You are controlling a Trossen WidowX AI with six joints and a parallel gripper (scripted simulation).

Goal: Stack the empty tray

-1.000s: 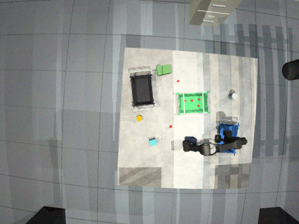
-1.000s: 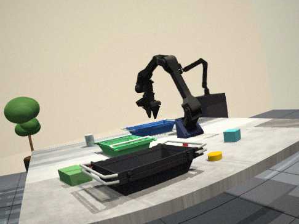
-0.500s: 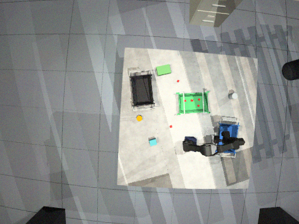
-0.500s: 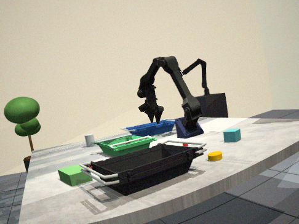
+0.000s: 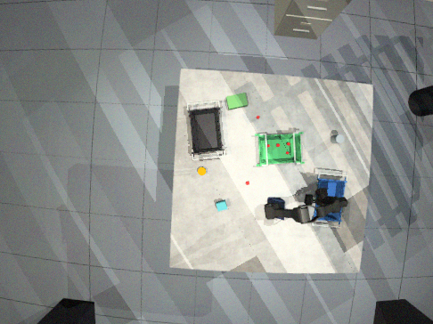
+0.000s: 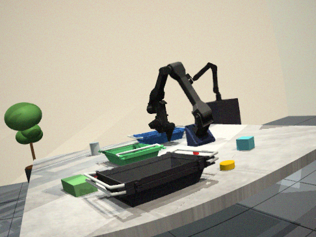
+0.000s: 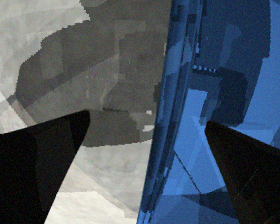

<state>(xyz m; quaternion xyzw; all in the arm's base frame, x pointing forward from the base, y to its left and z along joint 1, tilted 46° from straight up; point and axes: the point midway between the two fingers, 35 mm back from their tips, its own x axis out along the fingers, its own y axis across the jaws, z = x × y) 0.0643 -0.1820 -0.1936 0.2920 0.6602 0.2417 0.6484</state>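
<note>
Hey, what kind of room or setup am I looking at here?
Probably an office-like workroom: a black robot arm stands on a pale grey table, a beige filing cabinet stands on the tiled floor beyond, and a green potted plant is beside the table.

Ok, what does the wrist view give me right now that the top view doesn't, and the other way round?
Only the wrist view shows the open gripper straddling the blue tray's long wall, one finger outside over the table, the other inside.

Only the top view shows the green tray with red blocks, both its bars swung in, and the black tray, green block, cyan cube, yellow disc and grey cup.

Both show the blue tray and nothing gripped.
</note>
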